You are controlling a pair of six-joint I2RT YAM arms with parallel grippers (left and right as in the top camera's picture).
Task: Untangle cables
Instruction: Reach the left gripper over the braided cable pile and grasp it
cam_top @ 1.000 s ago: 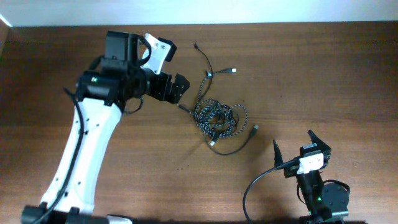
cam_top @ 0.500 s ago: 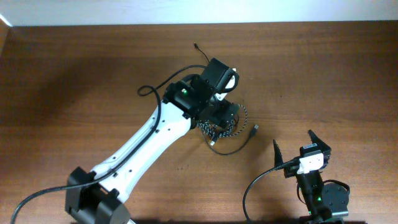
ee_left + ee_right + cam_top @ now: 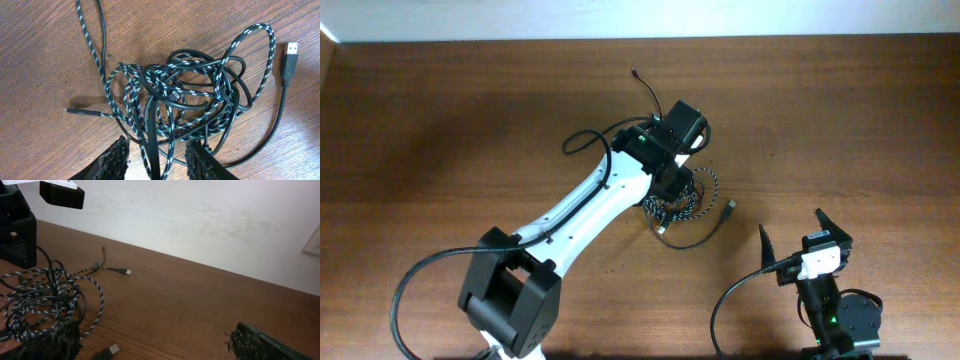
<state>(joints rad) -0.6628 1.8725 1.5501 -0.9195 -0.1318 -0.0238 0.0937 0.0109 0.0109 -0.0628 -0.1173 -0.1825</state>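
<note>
While the left arm [image 3: 582,205] reaches across the brown wooden bench [image 3: 450,110] from its near-left corner, its wrist hangs directly over the cable tangle [image 3: 682,203], which lies just right of the bench's centre. Seen from the wrist camera, the left fingers [image 3: 114,159] stand apart, one on each side of several strands at the near edge of the knot, and are not clamped on any of them.

The cable tangle [image 3: 185,100] is a loose knot of black-and-white braided cord wound through loops of smooth black cord. A black USB plug [image 3: 290,57] lies free on the wood to the right of the knot, its lead curving back underneath. A thin lead [image 3: 648,92] runs out of the knot toward the far edge of the bench.

Well apart from the knot, the right arm [image 3: 835,310] sits at the near-right edge of the bench. The right fingers [image 3: 764,243] are spread wide and hold nothing. From that wrist's camera the cable tangle [image 3: 40,300] shows at left, a small silver-tipped plug [image 3: 127,272] rests on the wood beyond it, and a white wall [image 3: 200,220] rises behind the bench.
</note>
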